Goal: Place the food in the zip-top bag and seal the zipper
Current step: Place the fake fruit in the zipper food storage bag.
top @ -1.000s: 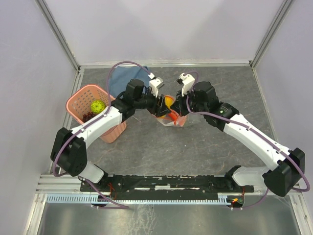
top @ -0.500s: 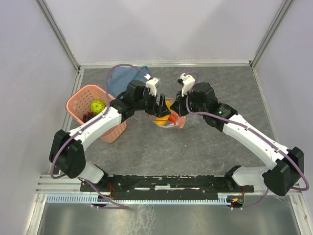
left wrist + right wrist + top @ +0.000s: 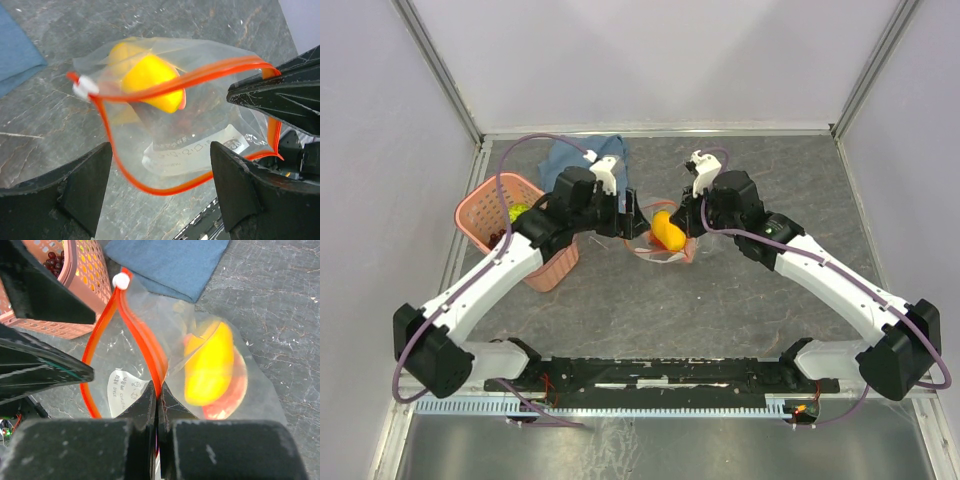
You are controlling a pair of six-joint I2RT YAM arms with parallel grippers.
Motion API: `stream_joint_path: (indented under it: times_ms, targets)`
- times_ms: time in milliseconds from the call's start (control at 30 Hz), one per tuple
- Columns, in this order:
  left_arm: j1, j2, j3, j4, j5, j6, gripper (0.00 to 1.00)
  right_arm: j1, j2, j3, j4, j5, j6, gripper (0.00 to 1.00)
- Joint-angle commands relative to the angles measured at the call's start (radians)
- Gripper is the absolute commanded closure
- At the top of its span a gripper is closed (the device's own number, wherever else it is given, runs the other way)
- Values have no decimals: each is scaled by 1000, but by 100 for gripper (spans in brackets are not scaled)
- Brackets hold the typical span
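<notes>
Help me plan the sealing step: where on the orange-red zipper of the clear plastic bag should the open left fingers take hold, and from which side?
Probably the small white slider ending the orange-red zipper strip, opposite the right fingers pinching it. Come from above, straddling the strip: it is the only rigid knob, and the mouth gapes upward.

We look down between the wide-spread fingers of our left pincer (image 3: 161, 150), which grip nothing. Beyond them, over the grey surface (image 3: 210, 25), is the zip-top bag (image 3: 220, 115) with its mouth gaping. The orange-red zipper (image 3: 220, 70) loops around the opening, its white slider (image 3: 82, 87) at the left. A yellow-orange fruit (image 3: 147, 80) sits inside. The right pincer (image 3: 240, 95) enters mid-right and meets the zipper. Blue cloth (image 3: 15, 50) fills the upper left corner.
</notes>
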Motion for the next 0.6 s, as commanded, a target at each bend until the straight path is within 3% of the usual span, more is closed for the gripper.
stream_joint_path:
  times_ms: [0, 167, 367, 567]
  targets:
    - [-1, -91, 0, -76, -121, -99, 15, -7, 1, 3, 69, 18, 25, 98]
    - [-1, -116, -80, -37, -162, -160, 25, -8, 5, 2, 78, 13, 32, 98]
    - [-2, -16, -91, 34, -131, -194, 41, -9, 1, -2, 78, 5, 36, 98]
    - [-3, 22, -52, 56, -72, -195, 80, -11, -26, -20, 35, 85, 3, 99]
